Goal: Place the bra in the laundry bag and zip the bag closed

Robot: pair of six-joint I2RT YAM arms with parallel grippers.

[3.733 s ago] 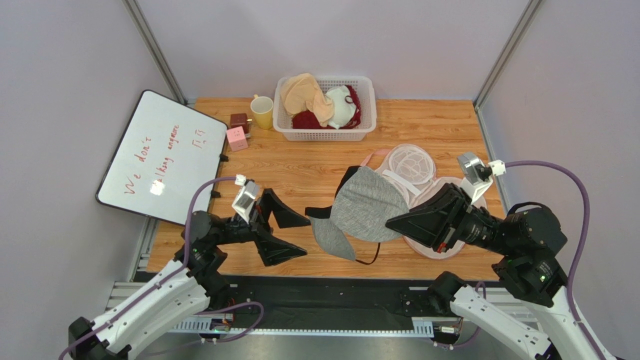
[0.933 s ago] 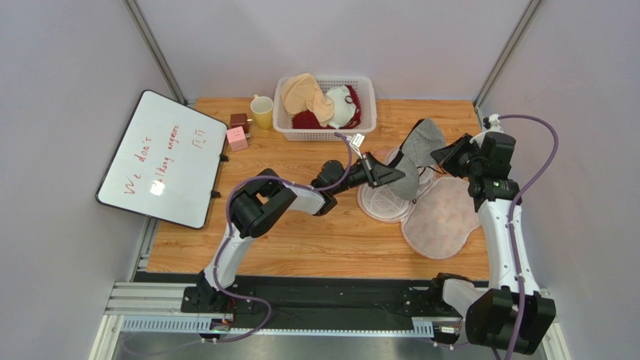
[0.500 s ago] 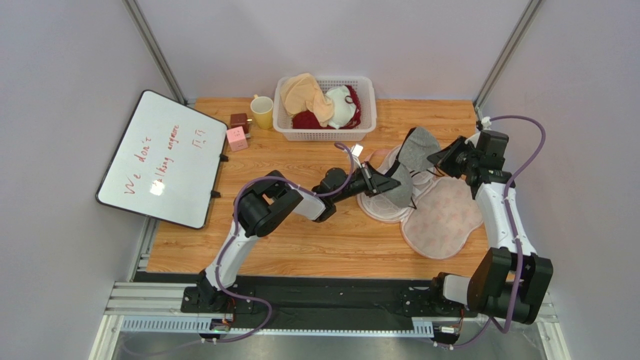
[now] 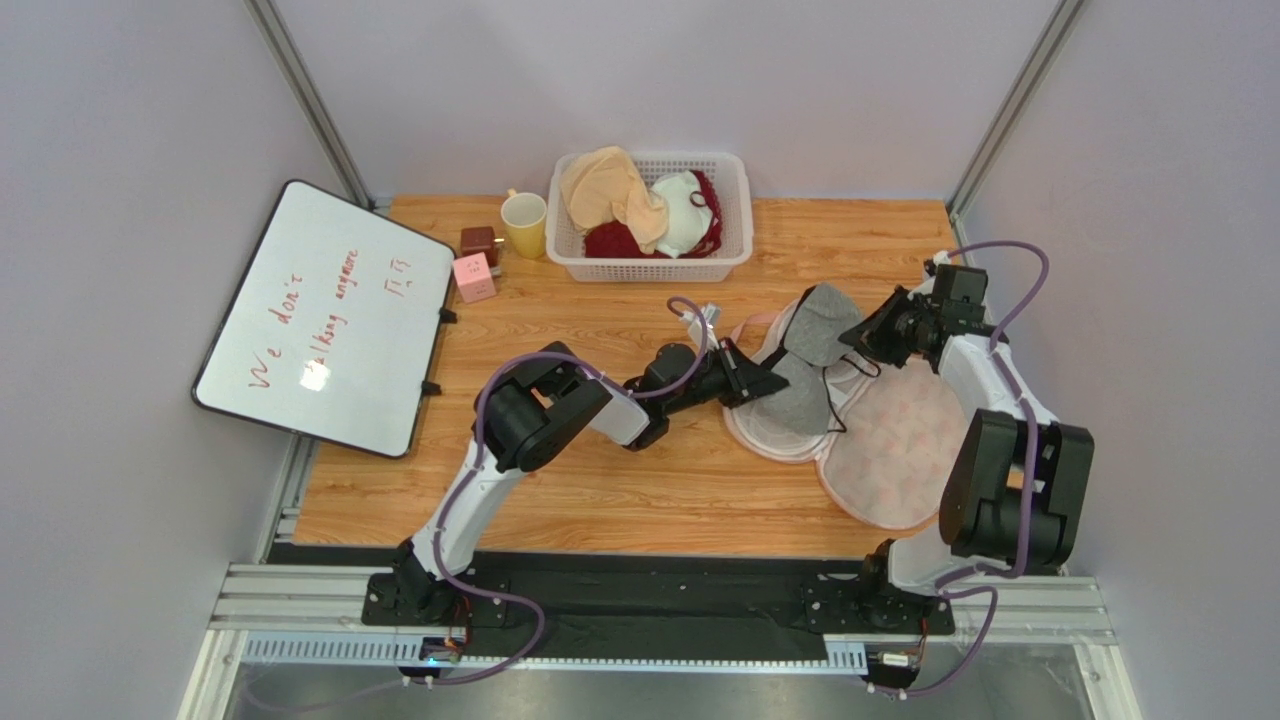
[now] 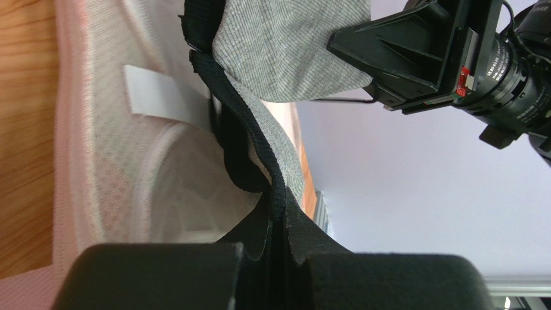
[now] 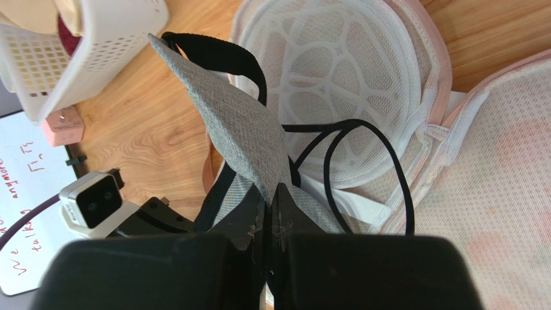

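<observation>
The heather-grey bra (image 4: 812, 353) hangs folded between both grippers, low over the open laundry bag (image 4: 887, 435) on the right of the table. My left gripper (image 4: 774, 384) is shut on the bra's black band (image 5: 259, 139), reaching in from the left. My right gripper (image 4: 860, 333) is shut on the edge of a grey cup (image 6: 242, 132), coming from the right. The white mesh dome (image 6: 349, 71) of the bag's lining lies under the cup, with thin black straps (image 6: 372, 168) looping over it. The bag's other half (image 6: 504, 194) lies flat, cream with pink prints. The zipper pull is not visible.
A white slatted basket (image 4: 579, 255) with beige and red-trimmed underwear stands at the back. A yellow mug (image 4: 525, 225) and small pink and brown cubes (image 4: 473, 276) sit left of it. A whiteboard (image 4: 323, 315) leans at the table's left edge.
The bra has moved from the table's front middle to the bag at the right, held at first by the right gripper alone, now by both grippers. Over the last second they have lowered it closer to the mesh dome.
</observation>
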